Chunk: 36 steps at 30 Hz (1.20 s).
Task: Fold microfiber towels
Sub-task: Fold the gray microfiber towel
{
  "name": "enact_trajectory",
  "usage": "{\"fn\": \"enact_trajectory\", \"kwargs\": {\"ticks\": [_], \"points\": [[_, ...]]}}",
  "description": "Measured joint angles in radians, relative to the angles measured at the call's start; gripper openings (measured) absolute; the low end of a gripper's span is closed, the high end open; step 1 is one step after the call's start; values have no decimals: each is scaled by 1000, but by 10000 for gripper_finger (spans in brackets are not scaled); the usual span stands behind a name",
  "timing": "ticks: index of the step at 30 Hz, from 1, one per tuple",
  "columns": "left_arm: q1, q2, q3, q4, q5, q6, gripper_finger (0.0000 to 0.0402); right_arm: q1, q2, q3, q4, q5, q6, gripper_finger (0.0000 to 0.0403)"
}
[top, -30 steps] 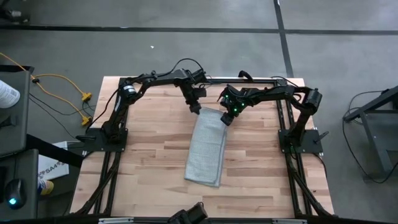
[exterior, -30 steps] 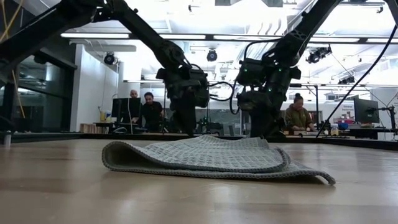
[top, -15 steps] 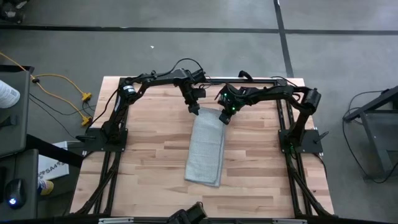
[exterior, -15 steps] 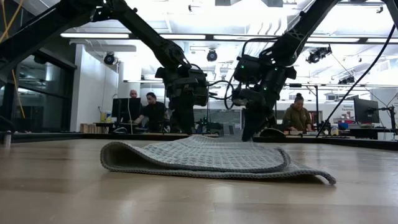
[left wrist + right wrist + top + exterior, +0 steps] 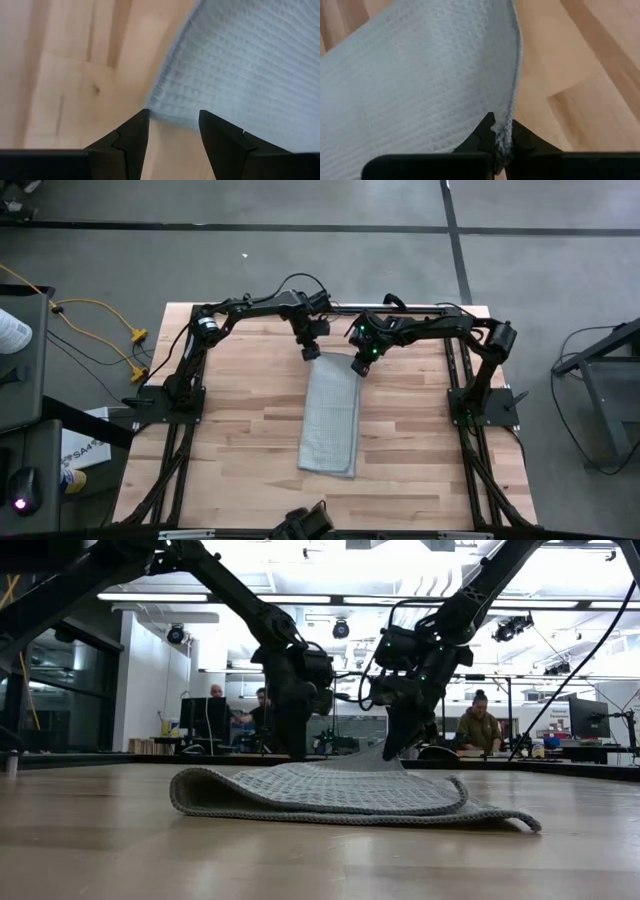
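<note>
One ribbed light grey-blue microfiber towel (image 5: 333, 420), folded, on wooden table (image 5: 230, 450); corner pinched by right claw (image 5: 359, 367); left claw (image 5: 310, 353) spread beside.

Overhead, table-level, two close wrist views

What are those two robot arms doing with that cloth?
They are folding a grey-blue towel on a wooden table. The right hand has pinched one far corner and lifted it a little. The left hand is open at the other far corner, not gripping yet. The rest of the towel lies flat, already folded lengthwise.
</note>
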Motion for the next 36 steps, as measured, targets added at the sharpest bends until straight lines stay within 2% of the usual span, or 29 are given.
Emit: {"fn": "enact_trajectory", "kwargs": {"ticks": [5,15,19,34,36], "points": [[0,1,1,50,-10,0,175,2,0,0,-1,-4,1,5],[4,1,1,45,9,0,175,6,-1,0,-18,-29,19,4],[22,12,2,35,61,-34,175,20,-1,0,-24,-28,20,4],[40,45,3,22,89,-129,175,36,-2,1,-34,-25,20,4],[40,47,2,34,134,-118,175,36,-2,1,-34,-23,19,4]]}}
